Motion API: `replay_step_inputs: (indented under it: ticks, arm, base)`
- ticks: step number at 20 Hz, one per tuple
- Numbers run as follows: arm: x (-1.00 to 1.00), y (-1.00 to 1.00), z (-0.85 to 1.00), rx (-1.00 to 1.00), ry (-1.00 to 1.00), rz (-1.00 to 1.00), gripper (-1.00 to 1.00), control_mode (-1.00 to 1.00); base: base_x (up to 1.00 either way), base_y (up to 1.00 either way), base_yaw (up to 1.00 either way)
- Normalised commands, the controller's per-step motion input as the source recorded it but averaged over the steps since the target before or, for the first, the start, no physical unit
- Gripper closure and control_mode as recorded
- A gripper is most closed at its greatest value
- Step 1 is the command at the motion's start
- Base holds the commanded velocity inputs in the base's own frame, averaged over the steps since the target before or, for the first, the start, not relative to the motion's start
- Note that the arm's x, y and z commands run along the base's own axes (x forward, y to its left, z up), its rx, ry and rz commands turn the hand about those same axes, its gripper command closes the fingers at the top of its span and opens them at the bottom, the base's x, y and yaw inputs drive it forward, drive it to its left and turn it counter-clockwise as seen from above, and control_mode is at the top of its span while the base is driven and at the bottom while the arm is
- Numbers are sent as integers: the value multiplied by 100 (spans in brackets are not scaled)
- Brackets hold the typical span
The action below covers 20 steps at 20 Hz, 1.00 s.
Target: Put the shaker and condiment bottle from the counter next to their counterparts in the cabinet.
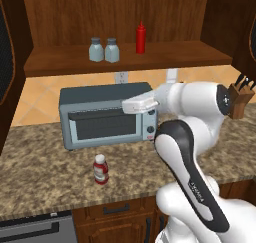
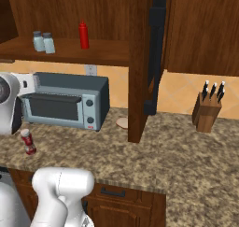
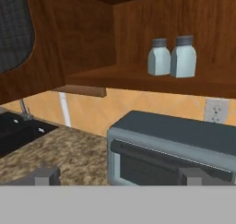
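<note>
Two pale blue-grey shakers (image 1: 96, 49) (image 1: 112, 50) stand side by side, touching or nearly so, on the cabinet (image 1: 150, 57) shelf above the toaster oven (image 1: 107, 114). The slim red squeeze bottle (image 1: 141, 38) stands upright on the same shelf, to their right and well apart. The condiment bottle (image 1: 101, 169) stands upright on the counter (image 1: 45, 172) in front of the toaster oven. The hand (image 3: 117, 177) hangs empty before the oven's front, its fingertips (image 3: 45, 176) spread wide apart.
</note>
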Motion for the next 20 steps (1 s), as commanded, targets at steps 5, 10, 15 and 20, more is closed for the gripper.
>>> replay_step_inputs:
  ticks: [5, 10, 15, 20]
  arm:
    - [-49, 16, -31, -6, 0, 0, -100, -100]
    - [-13, 21, -37, -13, 0, -13, -100, -100]
    - [-11, 27, -22, -11, -1, -39, -100, -100]
    - [-5, 14, -34, -3, 0, -48, -100, -100]
  base:
    - [0, 0, 0]
    - [0, 0, 0]
    - [0, 0, 0]
    - [0, 0, 0]
